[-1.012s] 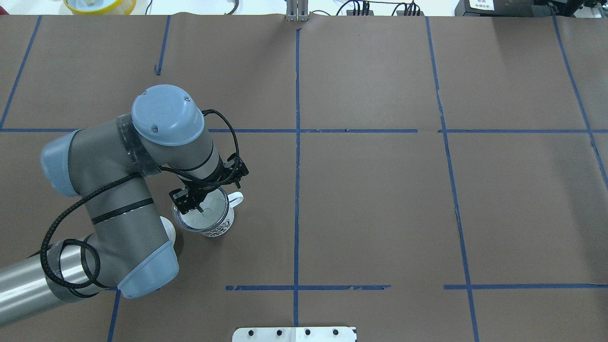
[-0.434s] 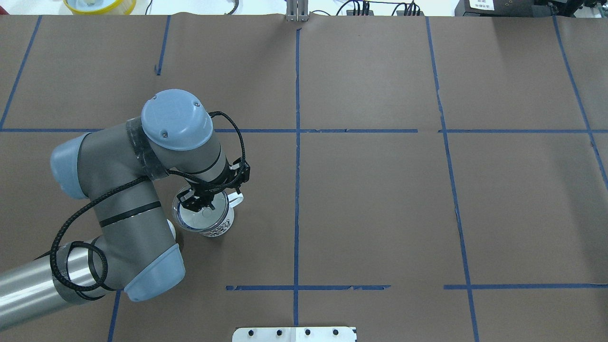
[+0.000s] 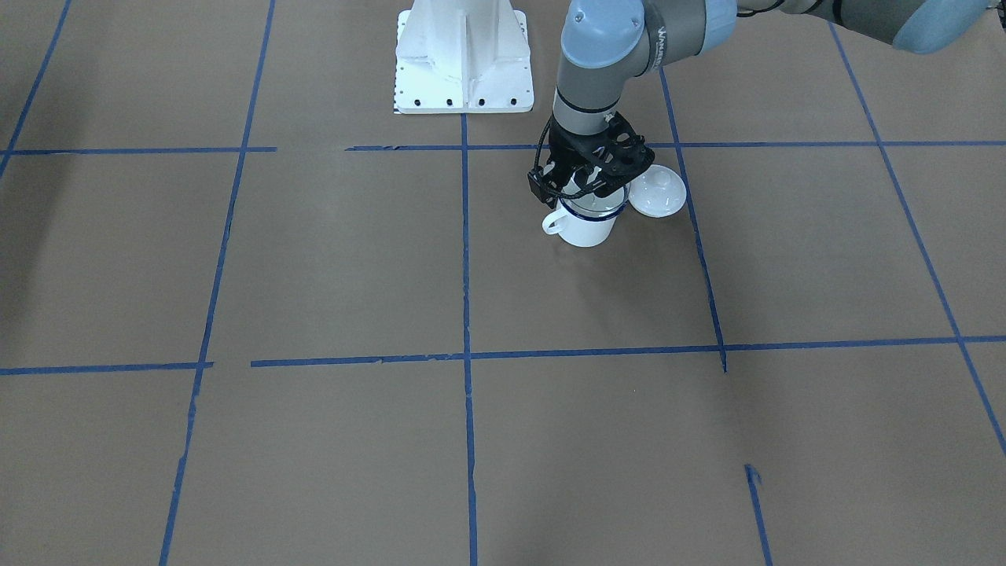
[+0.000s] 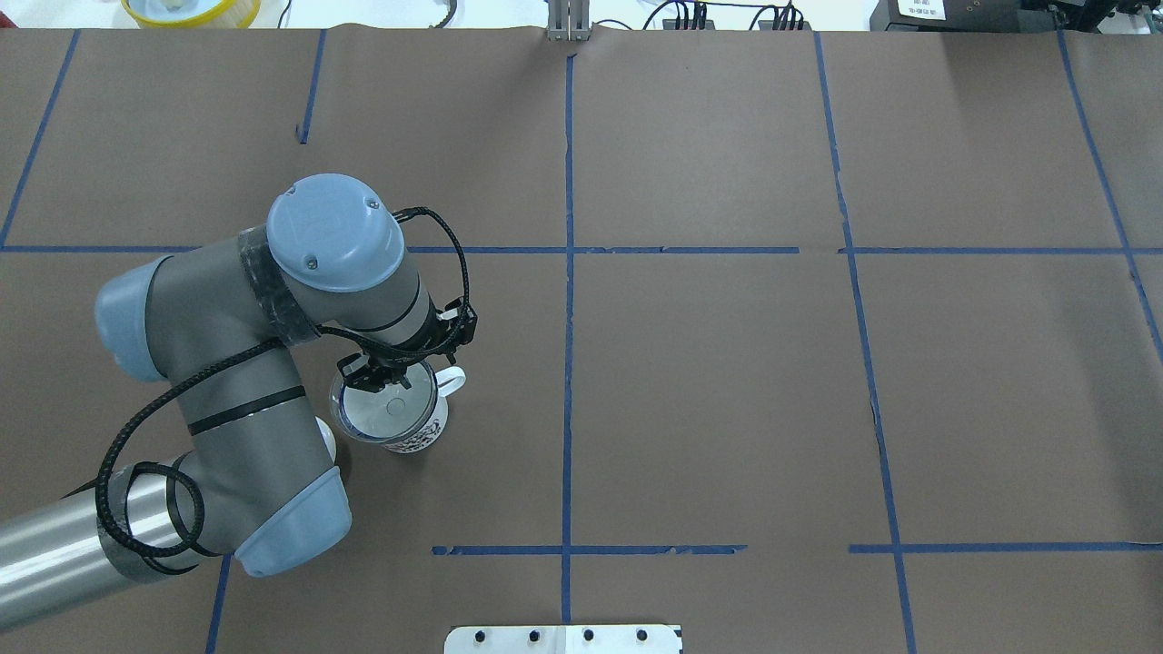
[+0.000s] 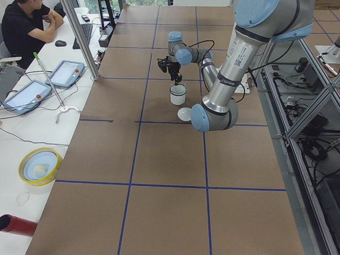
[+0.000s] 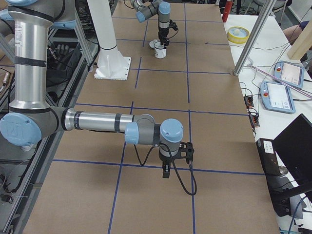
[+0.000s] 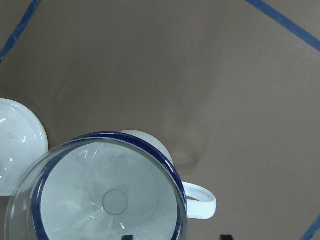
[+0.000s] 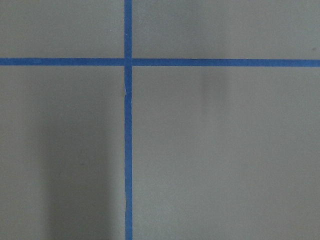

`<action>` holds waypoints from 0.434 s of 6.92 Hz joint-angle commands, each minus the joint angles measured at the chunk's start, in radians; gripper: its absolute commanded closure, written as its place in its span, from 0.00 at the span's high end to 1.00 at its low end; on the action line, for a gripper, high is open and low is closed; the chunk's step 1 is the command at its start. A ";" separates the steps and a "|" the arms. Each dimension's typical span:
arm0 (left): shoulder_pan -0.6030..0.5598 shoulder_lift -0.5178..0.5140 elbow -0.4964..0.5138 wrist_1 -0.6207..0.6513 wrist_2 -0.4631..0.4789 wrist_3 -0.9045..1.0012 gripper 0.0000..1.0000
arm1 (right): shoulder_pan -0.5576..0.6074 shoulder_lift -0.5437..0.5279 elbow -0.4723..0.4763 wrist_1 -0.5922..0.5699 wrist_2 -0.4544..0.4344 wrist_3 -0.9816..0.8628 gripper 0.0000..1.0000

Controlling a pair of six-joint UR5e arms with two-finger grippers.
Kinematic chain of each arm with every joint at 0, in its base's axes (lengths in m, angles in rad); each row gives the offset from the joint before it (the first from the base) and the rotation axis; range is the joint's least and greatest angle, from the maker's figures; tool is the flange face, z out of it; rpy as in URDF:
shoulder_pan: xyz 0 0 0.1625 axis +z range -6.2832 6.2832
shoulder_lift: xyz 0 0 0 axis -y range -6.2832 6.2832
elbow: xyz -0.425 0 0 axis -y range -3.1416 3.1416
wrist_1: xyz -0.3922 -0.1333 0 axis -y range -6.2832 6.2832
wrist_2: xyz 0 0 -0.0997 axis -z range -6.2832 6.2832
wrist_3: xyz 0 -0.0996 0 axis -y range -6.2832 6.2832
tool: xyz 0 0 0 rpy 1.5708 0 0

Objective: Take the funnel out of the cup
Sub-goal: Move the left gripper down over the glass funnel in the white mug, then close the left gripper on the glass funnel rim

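Since a second ago the left claw has barely moved over the cup's mouth. Nearest the robot, a white mounting plate shows at the desk's near edge. A little further out lies the white round lid. It is flat on the desk, just beside the cup on its left, and largely hidden under the left arm in the overhead view. The cup stands upright in the left half of the desk, its loop handle turned to the far right. The funnel is seated in it, the clear cone resting on the dark blue rim and about as wide as it, spout down inside. Above the cup's far edge hangs the left claw, released and holding nothing. In the wrist view its two dark fingertips stand well apart, one over the funnel's cone, the other over bare desk just past the handle. Whether either touches the funnel cannot be told. At the robot's right end, well apart from the cup, the right claw hangs near a tape crossing; whether it is clenched or released cannot be told. Beyond, blue tape lines cross the desk, and a yellow bowl sits past the far edge.
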 commanded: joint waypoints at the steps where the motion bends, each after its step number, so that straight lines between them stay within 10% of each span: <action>1: 0.000 0.002 0.000 -0.001 0.004 0.068 0.58 | 0.000 0.000 0.000 0.000 0.000 0.000 1.00; 3: 0.000 0.002 -0.001 -0.010 0.004 0.068 0.50 | 0.000 0.000 0.000 0.000 0.000 0.000 1.00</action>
